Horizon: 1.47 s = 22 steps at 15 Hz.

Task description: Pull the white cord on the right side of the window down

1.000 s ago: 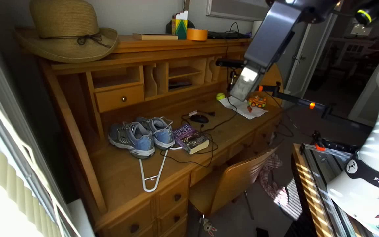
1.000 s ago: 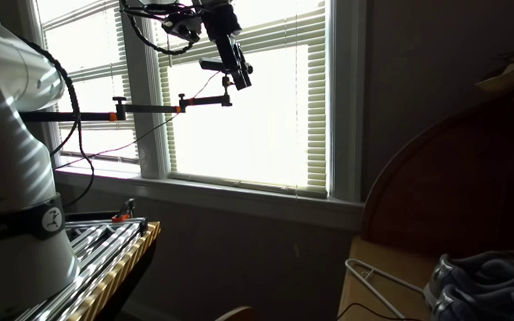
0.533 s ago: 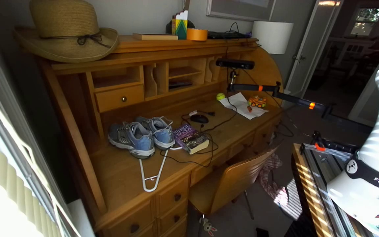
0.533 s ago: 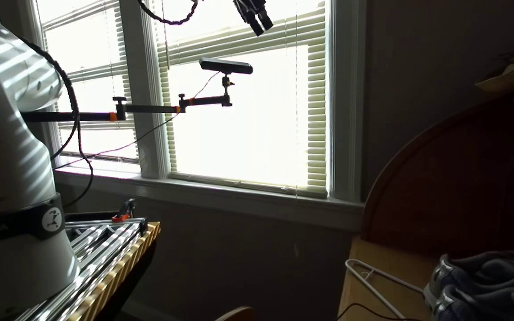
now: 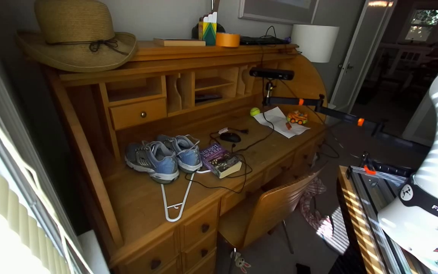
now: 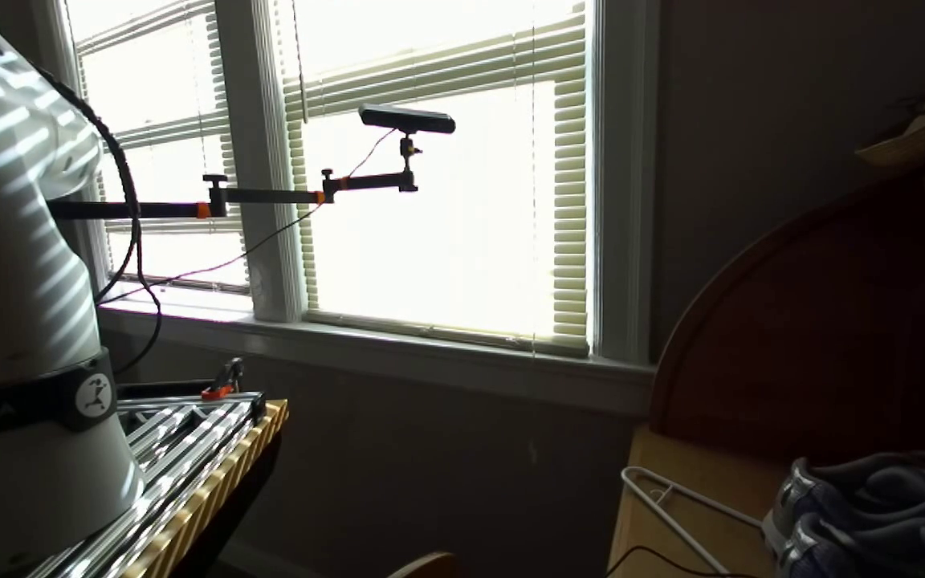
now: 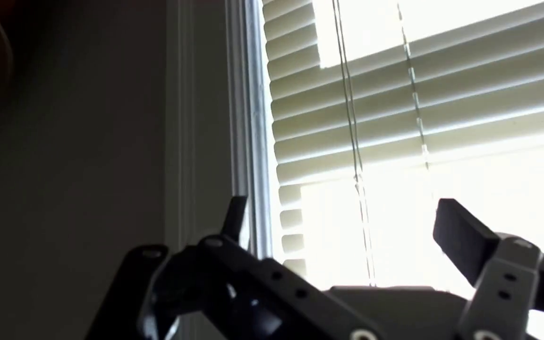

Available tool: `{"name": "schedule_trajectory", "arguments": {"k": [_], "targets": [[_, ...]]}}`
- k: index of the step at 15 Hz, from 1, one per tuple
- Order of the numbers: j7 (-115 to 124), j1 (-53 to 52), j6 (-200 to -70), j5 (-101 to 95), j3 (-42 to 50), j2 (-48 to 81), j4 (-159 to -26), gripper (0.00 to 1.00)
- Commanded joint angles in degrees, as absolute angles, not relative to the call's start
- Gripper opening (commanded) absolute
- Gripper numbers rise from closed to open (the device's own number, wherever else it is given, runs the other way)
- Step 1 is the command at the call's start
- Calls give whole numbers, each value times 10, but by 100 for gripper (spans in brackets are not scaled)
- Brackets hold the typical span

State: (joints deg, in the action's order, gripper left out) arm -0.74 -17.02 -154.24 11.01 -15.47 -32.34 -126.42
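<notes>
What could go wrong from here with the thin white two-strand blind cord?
Misjudged depth: the wide-open black jaws show only in the wrist view, so they might shut without catching the thin white cord.
Snag: a pale segmented string hangs near it and could get pinched too.
Slip: the cord's strands are very thin, so grip may fail when pulled.

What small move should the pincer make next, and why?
I'd probably ease the open pincer forward before closing it: in the wrist view the cord shows between its fingers, apart from both, but whether it is deep enough in the gap can't be told.
</notes>
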Motion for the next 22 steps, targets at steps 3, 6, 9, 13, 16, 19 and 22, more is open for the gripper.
{"name": "schedule_trajectory", "arguments": {"k": [3,6,9,13,16,19,22], "targets": [[-111,-252,-1653,114,-107,-246,-1171,100],[-73,-229,-1632,100,-119,-272,-1195,100],[-73,-229,-1632,99,-119,-273,-1197,100],[-73,-229,-1632,99,-119,-273,-1198,100],[-73,-229,-1632,99,-119,-273,-1198,100],[-73,-229,-1632,99,-119,-273,-1198,100],[-93,-251,-1622,107,-109,-254,-1174,100]]}}
